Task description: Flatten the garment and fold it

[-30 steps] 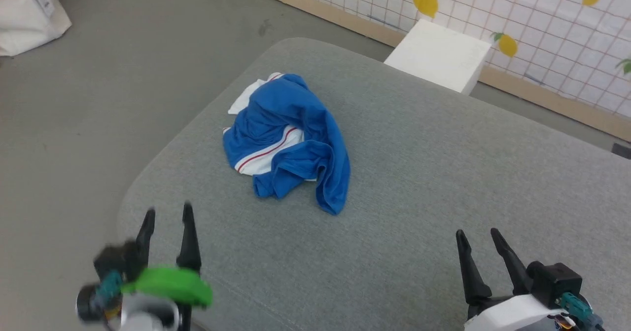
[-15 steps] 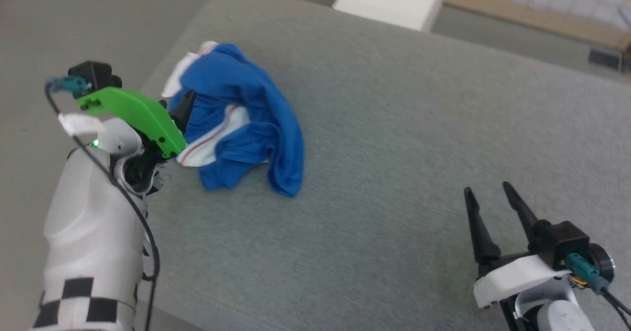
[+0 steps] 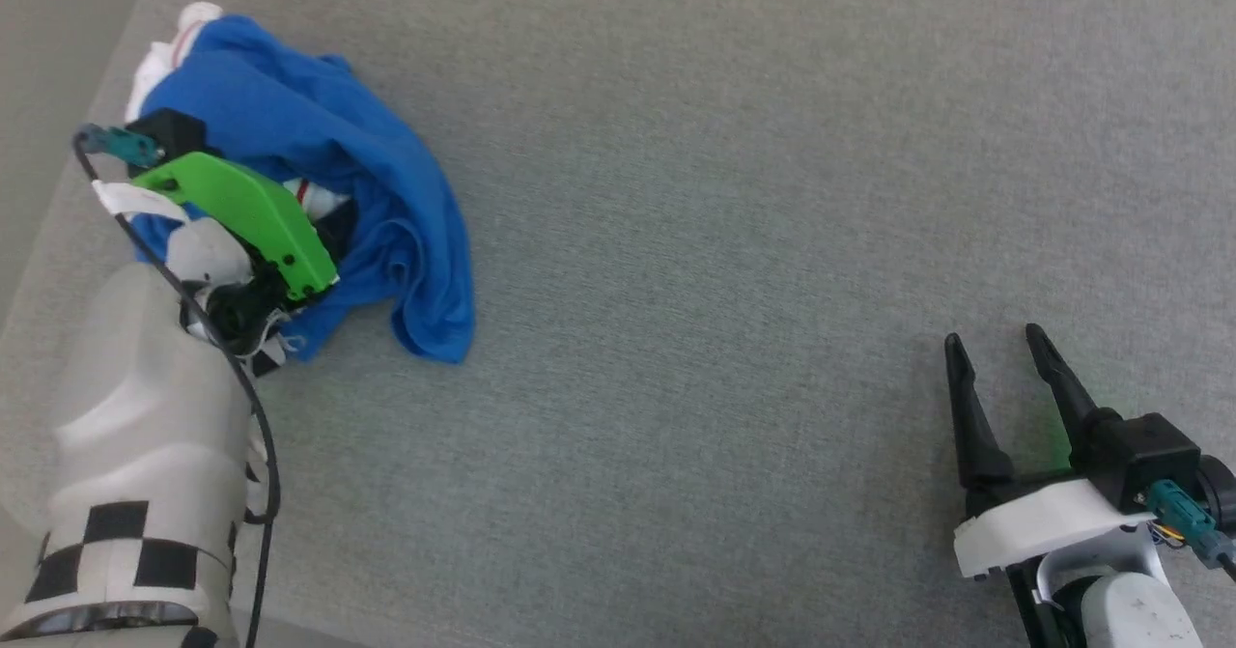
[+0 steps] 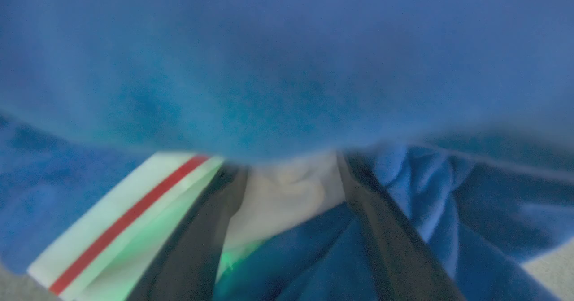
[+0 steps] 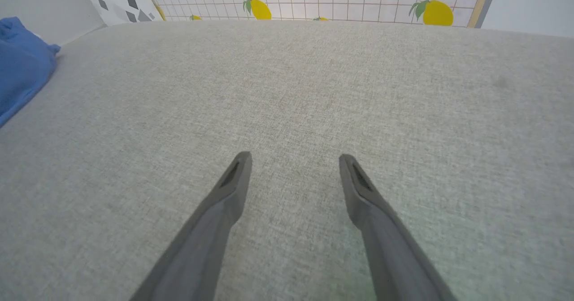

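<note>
The left gripper (image 4: 289, 166) has its two dark fingers spread apart, and their tips are pushed in under a fold of the royal-blue jersey shirt (image 4: 287, 67). White cloth sits in the gap between the fingers without being pinched. Just to the left of them in the left wrist view lies a white band with a red stripe (image 4: 125, 220), and more blue cloth bunches on the right side. In the head view this gripper's fingertips are buried in the crumpled shirt (image 3: 386, 175), and its green wrist cover (image 3: 241, 209) lies over the heap's near side. The pale forearm (image 3: 145, 436) rises from the lower left.

The shirt lies in a rumpled pile at the far left of the grey upholstered surface (image 3: 724, 242), close to its edge.

The right gripper (image 3: 995, 336) is well apart from the shirt, at the lower right, with its fingers open and nothing between them. In the right wrist view it (image 5: 293, 156) hovers over bare grey fabric (image 5: 287, 90), with the shirt (image 5: 18, 67) at the far left edge and a lemon-patterned wall (image 5: 314, 0) beyond.
</note>
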Motion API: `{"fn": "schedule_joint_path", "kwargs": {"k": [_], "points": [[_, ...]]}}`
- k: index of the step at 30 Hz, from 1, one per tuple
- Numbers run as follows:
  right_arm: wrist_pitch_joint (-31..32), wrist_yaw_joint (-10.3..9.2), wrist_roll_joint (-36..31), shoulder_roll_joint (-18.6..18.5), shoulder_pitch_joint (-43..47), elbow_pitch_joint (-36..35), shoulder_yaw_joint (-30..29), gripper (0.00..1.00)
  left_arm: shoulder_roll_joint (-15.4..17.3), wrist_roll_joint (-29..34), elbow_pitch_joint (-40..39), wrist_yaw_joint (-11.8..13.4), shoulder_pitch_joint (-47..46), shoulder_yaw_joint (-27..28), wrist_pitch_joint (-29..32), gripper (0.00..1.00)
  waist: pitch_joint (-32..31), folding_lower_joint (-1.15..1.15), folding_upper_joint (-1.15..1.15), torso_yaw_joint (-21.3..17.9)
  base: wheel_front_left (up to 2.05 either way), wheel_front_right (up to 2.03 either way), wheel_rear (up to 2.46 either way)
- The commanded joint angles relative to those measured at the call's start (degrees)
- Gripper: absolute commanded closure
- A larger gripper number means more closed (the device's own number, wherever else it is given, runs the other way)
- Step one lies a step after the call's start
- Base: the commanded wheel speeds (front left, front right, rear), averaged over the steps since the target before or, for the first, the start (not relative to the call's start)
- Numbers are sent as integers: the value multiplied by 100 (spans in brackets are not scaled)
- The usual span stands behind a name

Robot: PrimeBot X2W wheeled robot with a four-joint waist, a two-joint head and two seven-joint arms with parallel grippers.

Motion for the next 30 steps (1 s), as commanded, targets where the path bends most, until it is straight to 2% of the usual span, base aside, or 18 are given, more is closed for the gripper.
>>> {"fn": "schedule_joint_path", "kwargs": {"k": [1,3,5,9,15,23,30], "points": [[6,-9,-34,-4,-133,-5,15,0,-66,54,155,5,34,-61,24,0,116,-1,0,-96,0,0,0],[-1,-9,-24,-4,-166,23,14,0,-82,87,211,-2,77,-114,-118,100,89,-1,0,-65,0,0,0],[-19,-9,-12,-4,-191,70,31,0,-69,143,242,-12,116,-191,-284,100,27,-1,0,-49,0,0,0],[-76,-9,49,-4,-196,222,56,0,18,190,72,-29,-18,-219,-986,100,-194,-1,0,-7,0,0,0],[-268,-9,285,-4,-163,573,152,0,114,118,-468,-45,-495,-419,-1702,100,-765,-1,0,-90,0,0,0],[-507,-9,663,-4,-69,1063,251,0,210,-250,-1733,-47,-1185,-1165,-1765,100,-1561,-1,0,-458,0,0,0],[-597,-9,827,-4,-15,1311,226,0,-46,-852,-2704,-48,-1486,-1799,-1428,100,-1875,-1,0,-967,0,0,0]]}}
